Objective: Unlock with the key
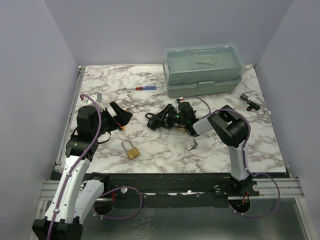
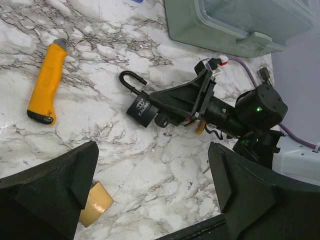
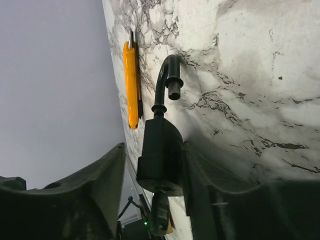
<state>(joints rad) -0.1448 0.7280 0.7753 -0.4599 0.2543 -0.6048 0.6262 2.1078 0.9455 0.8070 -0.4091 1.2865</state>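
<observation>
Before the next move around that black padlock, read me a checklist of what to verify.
1. Black padlock shackle open: ok, one end is free.
2. Right gripper around black padlock: ok; gripping it or not: cannot tell.
3. Left gripper open and empty: ok.
4. Key on the table by the right arm: ok, small but visible.
5. Brass padlock opened: not ok, shackle looks shut.

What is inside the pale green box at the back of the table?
The pale green box is shut, with a handle lying flat on top. Its cloudy walls hide whatever is inside.
</observation>
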